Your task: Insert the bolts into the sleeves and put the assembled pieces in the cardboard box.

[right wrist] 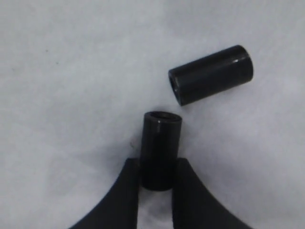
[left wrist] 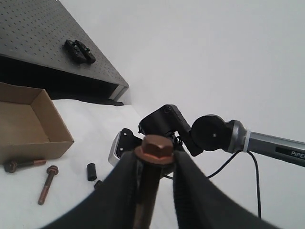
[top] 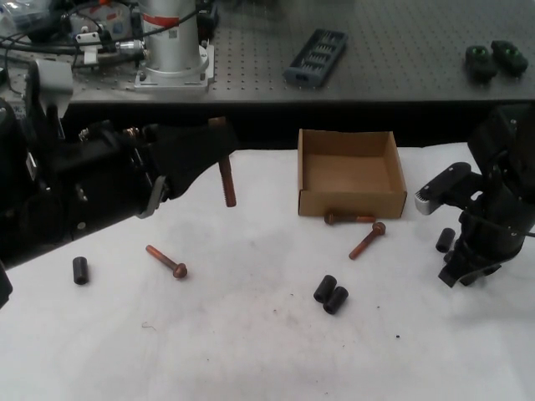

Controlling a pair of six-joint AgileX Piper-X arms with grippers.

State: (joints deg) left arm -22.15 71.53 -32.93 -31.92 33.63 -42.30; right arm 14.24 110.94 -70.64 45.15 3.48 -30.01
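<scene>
My left gripper [left wrist: 153, 164] is shut on a copper bolt [left wrist: 153, 149], hex head towards the camera. In the high view that bolt [top: 226, 184] hangs upright above the white cloth, left of the cardboard box [top: 311, 199]. My right gripper [right wrist: 157, 175] is shut on a black sleeve [right wrist: 160, 143], held just over the cloth, with a second sleeve [right wrist: 211, 74] lying close by. The right arm [top: 489, 221] stands right of the box, and a loose sleeve [top: 445, 240] lies beside it. Three more bolts [top: 167, 261] [top: 349, 218] [top: 368, 241] lie on the cloth.
Two black sleeves [top: 326, 288] [top: 336, 299] lie together in front of the box, and one sleeve [top: 80, 270] lies at the far left. Behind the cloth is a perforated bench [top: 401, 50] with a metal post [top: 171, 38] and a dark rack [top: 316, 55].
</scene>
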